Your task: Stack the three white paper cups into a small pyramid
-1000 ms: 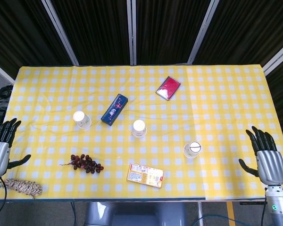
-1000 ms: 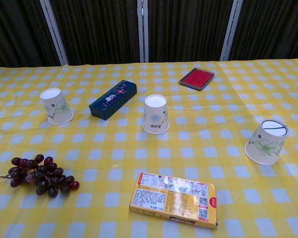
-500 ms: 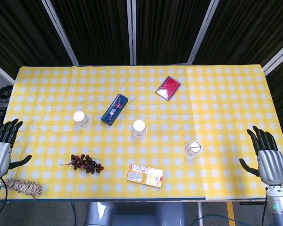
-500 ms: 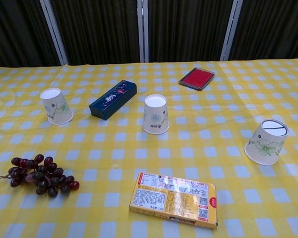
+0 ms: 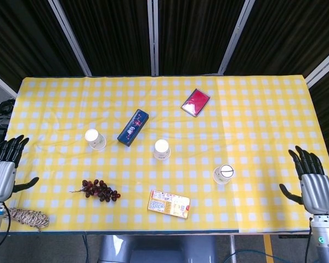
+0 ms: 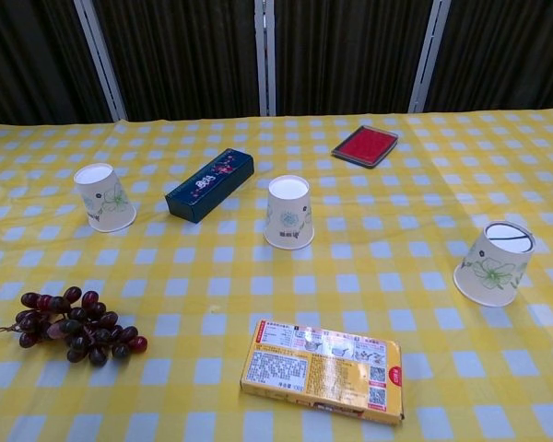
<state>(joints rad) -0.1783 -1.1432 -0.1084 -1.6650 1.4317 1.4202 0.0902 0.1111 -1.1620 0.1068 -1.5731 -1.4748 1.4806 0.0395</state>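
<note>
Since all three paper cups stand upside down and well apart, nothing of the pyramid looks begun; they read as a scattered starting layout. One cup point(image 5: 95, 138) sits at centre left of the head view, a second cup point(image 5: 162, 148) near the middle, and a third cup point(image 5: 223, 174) toward the lower right. Between the first two lies a dark blue box point(image 5: 133, 127), tilted diagonally. A red case point(image 5: 196, 102) rests in the upper middle, grapes point(image 5: 100, 190) at lower left, and an orange packet point(image 5: 169, 204) at the bottom centre, so the cups must probably be gathered past clutter.

At the lower left edge the left hand point(image 5: 2, 173) has its fingers spread, holding and touching nothing. At the lower right edge the right hand point(image 5: 314, 183) is likewise spread and empty, well apart from every cup.
</note>
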